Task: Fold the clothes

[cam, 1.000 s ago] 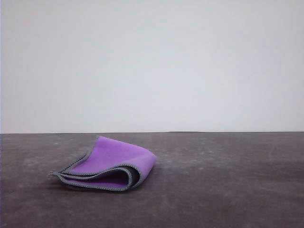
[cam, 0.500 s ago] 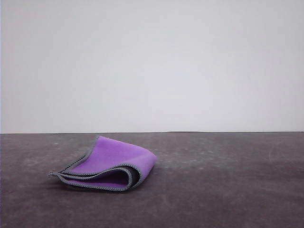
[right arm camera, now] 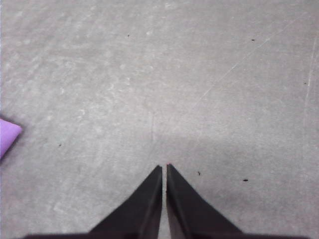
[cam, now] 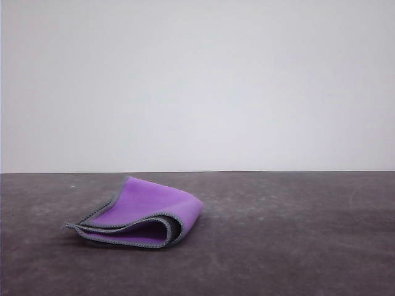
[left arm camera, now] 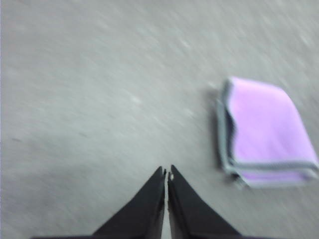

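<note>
The left pincer (left arm camera: 166,173) has its black fingers pressed together with nothing between them, hanging above bare grey surface (left arm camera: 99,99). The right pincer (right arm camera: 163,168) is likewise closed and empty over the same surface. The cloth (cam: 139,213) lies folded into a small bundle, bright purple face outward, grey stitched hem showing along its layered edges. It rests on the surface well apart from the left pincer, and farther still from the right pincer, where only a purple corner (right arm camera: 7,135) appears.

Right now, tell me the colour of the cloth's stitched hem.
Grey, edging the purple cloth; clearest in the front view.
</note>
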`<action>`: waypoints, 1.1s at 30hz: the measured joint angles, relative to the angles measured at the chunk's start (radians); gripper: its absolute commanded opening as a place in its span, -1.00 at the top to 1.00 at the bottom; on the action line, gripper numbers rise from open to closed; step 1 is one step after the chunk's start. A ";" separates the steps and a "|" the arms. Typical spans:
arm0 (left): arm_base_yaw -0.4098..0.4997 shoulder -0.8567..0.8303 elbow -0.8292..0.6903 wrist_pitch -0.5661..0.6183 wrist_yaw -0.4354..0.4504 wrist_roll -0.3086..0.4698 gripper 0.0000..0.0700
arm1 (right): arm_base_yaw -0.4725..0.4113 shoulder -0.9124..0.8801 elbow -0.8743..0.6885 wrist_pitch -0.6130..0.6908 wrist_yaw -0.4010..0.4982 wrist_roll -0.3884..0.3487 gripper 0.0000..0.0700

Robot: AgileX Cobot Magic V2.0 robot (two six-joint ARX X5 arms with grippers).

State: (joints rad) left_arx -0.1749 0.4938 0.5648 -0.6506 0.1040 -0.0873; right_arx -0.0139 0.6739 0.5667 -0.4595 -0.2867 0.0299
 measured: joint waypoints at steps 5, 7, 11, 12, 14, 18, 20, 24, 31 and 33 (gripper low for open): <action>0.078 -0.109 -0.115 0.098 0.000 0.027 1.00 | 0.000 0.000 0.000 0.000 0.000 0.000 0.97; 0.103 -0.162 -0.180 0.171 0.000 0.037 1.00 | 0.000 0.000 0.000 0.000 0.000 0.000 0.97; 0.132 -0.264 -0.320 0.352 -0.004 0.042 1.00 | 0.000 0.000 0.000 0.000 0.000 0.000 0.97; 0.137 -0.289 -0.354 0.396 -0.012 0.042 1.00 | 0.000 0.000 0.000 0.000 0.000 0.000 0.97; 0.144 -0.337 -0.410 0.453 -0.040 0.042 1.00 | 0.000 0.000 0.000 0.000 0.000 0.000 0.97; 0.146 -0.418 -0.477 0.471 -0.123 0.042 1.00 | 0.000 0.000 0.000 0.000 0.000 0.000 0.97; 0.147 -0.452 -0.499 0.473 -0.154 0.042 1.00 | 0.000 0.000 0.000 0.000 0.000 0.000 0.97; 0.147 -0.489 -0.531 0.487 -0.162 0.042 1.00 | 0.000 0.000 0.000 0.000 0.000 0.000 0.97; 0.146 -0.490 -0.532 0.505 -0.092 0.044 1.00 | 0.000 0.000 0.000 0.000 0.000 0.000 0.97; 0.144 -0.490 -0.532 0.505 -0.084 0.045 1.00 | 0.000 0.000 0.000 0.000 0.000 0.000 0.97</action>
State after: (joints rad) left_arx -0.0312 0.0036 0.0326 -0.1459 0.0199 -0.0424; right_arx -0.0139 0.6739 0.5667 -0.4591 -0.2867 0.0298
